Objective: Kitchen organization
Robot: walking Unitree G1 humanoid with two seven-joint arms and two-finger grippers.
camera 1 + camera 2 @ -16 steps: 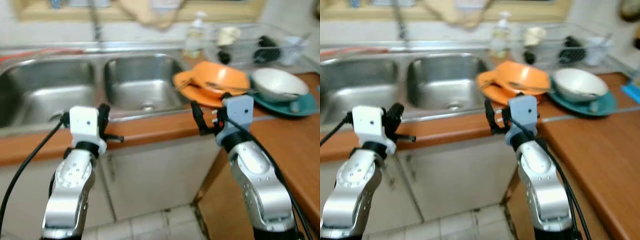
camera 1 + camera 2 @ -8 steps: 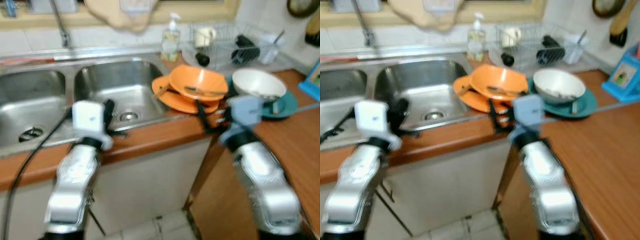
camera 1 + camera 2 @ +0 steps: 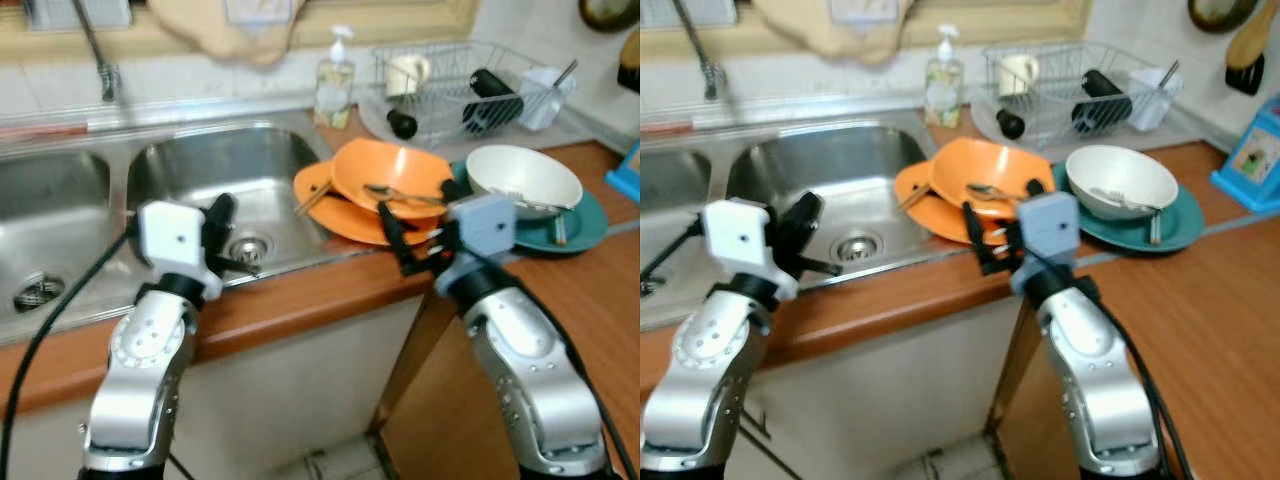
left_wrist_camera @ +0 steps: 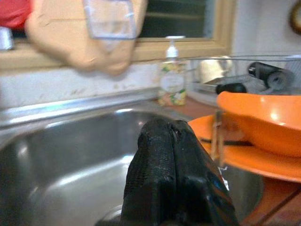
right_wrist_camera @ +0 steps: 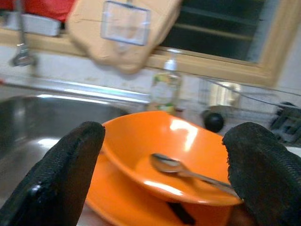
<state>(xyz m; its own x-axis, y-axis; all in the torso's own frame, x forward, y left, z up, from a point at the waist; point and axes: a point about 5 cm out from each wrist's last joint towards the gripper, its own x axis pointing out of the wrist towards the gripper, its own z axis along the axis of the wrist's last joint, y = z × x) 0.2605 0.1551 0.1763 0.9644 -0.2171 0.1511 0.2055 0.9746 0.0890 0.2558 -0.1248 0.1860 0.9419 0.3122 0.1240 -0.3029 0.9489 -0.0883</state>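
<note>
The whole scene has slid toward 9 o'clock and sharpened since half a second ago, so the camera has turned; the dishes themselves keep their arrangement.

The right gripper [image 3: 392, 240] hovers at the front edge of the brown wooden counter [image 3: 590, 290], its two black fingers spread wide and holding nothing. Against the earlier frame it now sits closer to the dishes, just short of the round orange plastic bowl [image 3: 392, 180], which lies at its 12 o'clock. In the right wrist view the bowl sits framed between the parted fingers [image 5: 66, 174]. A silver metal spoon [image 5: 188, 172] lies inside that bowl, which rests on a flat orange plate [image 3: 330, 200] at the sink's edge.

The left gripper [image 3: 220, 215] hangs over the near rim of the stainless steel double sink [image 3: 200, 175], fingers pressed together and empty, much as before; the round drain [image 3: 245, 247] is at its 5 o'clock.

At 3 o'clock from the orange bowl stands a white ceramic bowl [image 3: 520, 178] on a teal round plate [image 3: 585, 220], touching it. At 12 o'clock a clear soap dispenser bottle [image 3: 335, 85] stands by the wall, with a wire dish rack [image 3: 460, 85] just beside it at 3 o'clock. A tan wooden cutting board hangs above the sink.
</note>
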